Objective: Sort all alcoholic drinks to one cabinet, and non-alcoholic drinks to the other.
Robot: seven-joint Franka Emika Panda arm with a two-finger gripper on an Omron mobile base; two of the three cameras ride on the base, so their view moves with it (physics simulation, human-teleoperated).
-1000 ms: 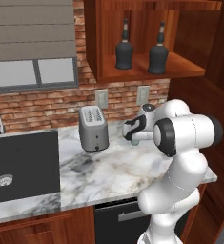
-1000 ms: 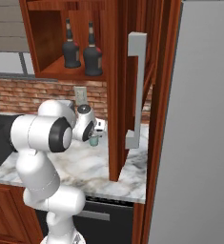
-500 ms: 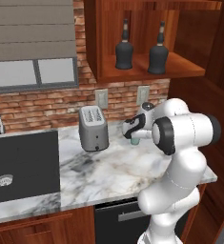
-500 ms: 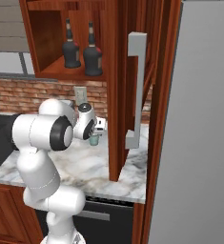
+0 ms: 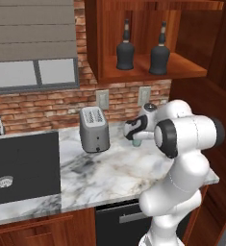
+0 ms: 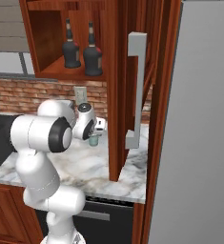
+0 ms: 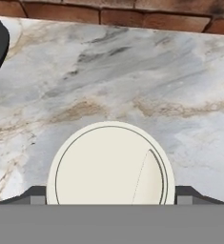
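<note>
Pale green cup (image 7: 110,164) stands on the marble bench (image 7: 132,76); gripper (image 7: 110,194) straddles it, jaws wide, grip unclear.

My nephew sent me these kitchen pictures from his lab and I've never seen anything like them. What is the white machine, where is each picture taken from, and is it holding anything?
The white machine is a robot arm in a computer-drawn kitchen. Two pictures come from cameras behind it, one to its left and one to its right, so they show the same scene from two sides. The third looks down from the hand itself.

On the marble counter stand a toaster and a small pale green cup with a white lid. Two black bottles stand in the wooden wall cabinet above.

The gripper sits right over the cup, one finger on each side of the lid. Whether the fingers already touch it, I cannot tell.
</note>
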